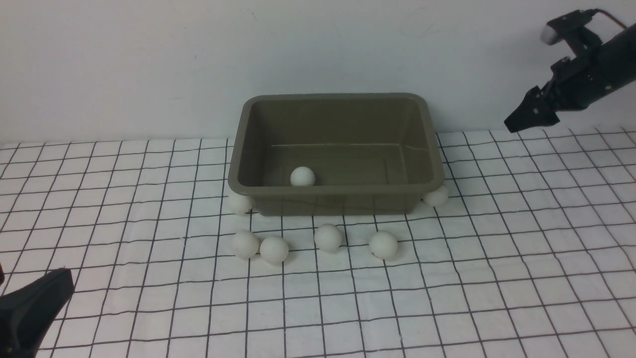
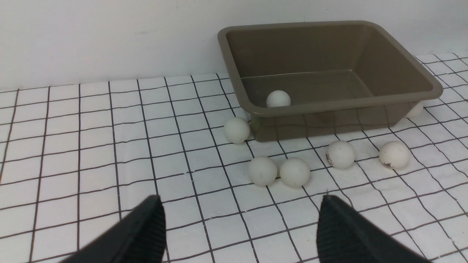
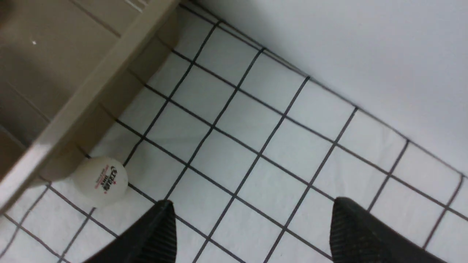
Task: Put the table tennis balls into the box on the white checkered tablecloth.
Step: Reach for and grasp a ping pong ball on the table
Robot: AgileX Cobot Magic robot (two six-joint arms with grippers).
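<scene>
We're holding both grippers wide open with nothing in them. The left gripper (image 2: 241, 200) is hovering high over the cloth (image 1: 124, 209), touching nothing, and the right gripper (image 3: 254, 202) is hanging up off to the right of the box (image 1: 335, 189). One ball (image 1: 302, 176) is sitting inside the box. Six more balls (image 1: 328, 237) are lying on the cloth along its front, two tucked against the front corners.

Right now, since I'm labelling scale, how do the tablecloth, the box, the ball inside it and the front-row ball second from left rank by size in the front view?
1. tablecloth
2. box
3. Unranked: the front-row ball looks slightly bigger than the ball inside, but it sits nearer the camera.
</scene>
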